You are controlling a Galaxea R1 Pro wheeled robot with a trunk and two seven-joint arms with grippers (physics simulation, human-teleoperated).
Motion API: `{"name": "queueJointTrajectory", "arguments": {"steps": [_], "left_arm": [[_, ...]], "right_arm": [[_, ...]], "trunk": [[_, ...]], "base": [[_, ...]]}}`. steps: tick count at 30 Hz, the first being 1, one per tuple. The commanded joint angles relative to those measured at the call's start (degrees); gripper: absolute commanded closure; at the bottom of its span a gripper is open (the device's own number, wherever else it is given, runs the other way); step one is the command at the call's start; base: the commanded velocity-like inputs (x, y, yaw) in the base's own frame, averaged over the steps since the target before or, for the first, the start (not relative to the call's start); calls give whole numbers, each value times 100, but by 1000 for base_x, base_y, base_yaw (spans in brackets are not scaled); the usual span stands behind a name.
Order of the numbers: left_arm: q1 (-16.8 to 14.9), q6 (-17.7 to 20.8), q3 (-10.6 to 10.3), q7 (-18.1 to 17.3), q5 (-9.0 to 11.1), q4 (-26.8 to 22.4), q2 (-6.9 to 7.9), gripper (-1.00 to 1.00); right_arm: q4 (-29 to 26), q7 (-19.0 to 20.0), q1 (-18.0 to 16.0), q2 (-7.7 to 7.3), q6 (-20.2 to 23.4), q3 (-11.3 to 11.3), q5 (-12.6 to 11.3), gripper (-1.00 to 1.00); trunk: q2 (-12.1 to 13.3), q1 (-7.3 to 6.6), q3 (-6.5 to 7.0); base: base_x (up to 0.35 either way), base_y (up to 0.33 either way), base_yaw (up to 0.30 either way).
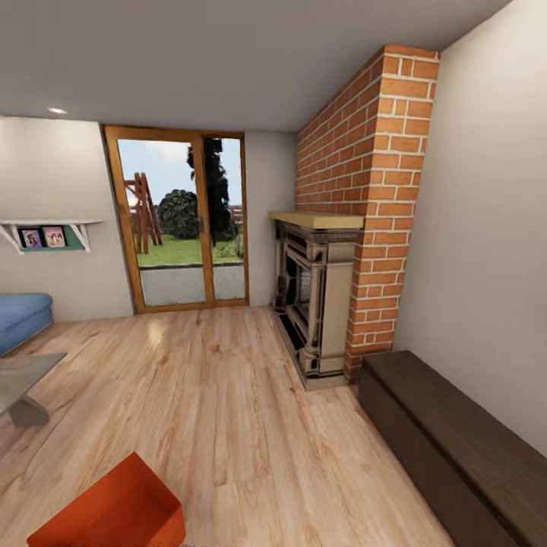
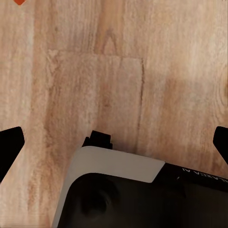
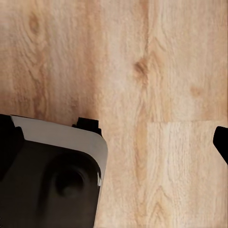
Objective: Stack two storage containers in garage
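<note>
- Storage container (image 1: pixel 114 509): one orange-red bin sits on the light wood-plank floor (image 1: pixel 228 395) of the living room, low in the head view and nearest the robot, with part of it cut off by the picture's lower edge. A small orange corner (image 2: pixel 19 2) at the rim of the left wrist view is probably the same bin.
- Handling, as a judgement: the bin looks like stiff, plain-walled plastic with no lid, likely light for its bulk. Its smooth, slightly tapering walls could slip in a pinch, and it looks too wide for one gripper to span. Taking opposite rims or walls with both arms seems the safer hold.
- Left gripper (image 2: pixel 114 142): dark fingertips (image 2: pixel 9 142) stand at opposite edges of its wrist view, spread wide, with only bare planks between them; it holds nothing.
- Right gripper (image 3: pixel 114 137): its fingertips (image 3: pixel 222 140) are likewise far apart over bare floor, empty.
- Surroundings: a glass coffee table (image 1: pixel 23 380) stands near the bin toward the sofa side, and a blue sofa (image 1: pixel 23 315) lies beyond it.
- A brick fireplace (image 1: pixel 357 228) and a long dark bench (image 1: pixel 456 448) line the wall on the robot's right, well apart from the bin.
- Wood-framed glass doors (image 1: pixel 186 220) close the far end of the room.
- Obstruction: the floor between robot and bin looks open; the coffee table is the nearest thing to mind when turning with a load.
</note>
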Motion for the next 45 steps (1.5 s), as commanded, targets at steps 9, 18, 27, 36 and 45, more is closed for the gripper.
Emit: {"name": "queueJointTrajectory", "arguments": {"steps": [9, 18, 27, 36, 45], "left_arm": [[-5, -13, -15, 12, 23, 10, 1, -100], [-5, -7, -17, 11, 24, 13, 1, -100], [-5, -16, -10, 11, 23, 13, 6, -100], [-5, -17, -8, 22, 23, 13, 1, -100], [-5, -17, -10, 28, 23, 13, -2, -100]], "right_arm": [[14, -9, -6, 1, -29, 32, -49, -100], [14, -3, -6, 5, -29, 29, -48, -100], [14, -3, -8, -2, -29, 28, -47, -100], [14, -3, -7, -12, -29, 25, -47, -100], [14, -3, -6, -15, -29, 33, -44, -100]], "trunk": [[-4, 0, -7], [-4, 0, -7], [-4, 0, -7], [-4, 0, -7], [-4, 0, -7]], "base": [[19, -6, 269], [253, -143, 269], [288, -193, 269], [196, -145, 269], [13, -10, 269]]}}
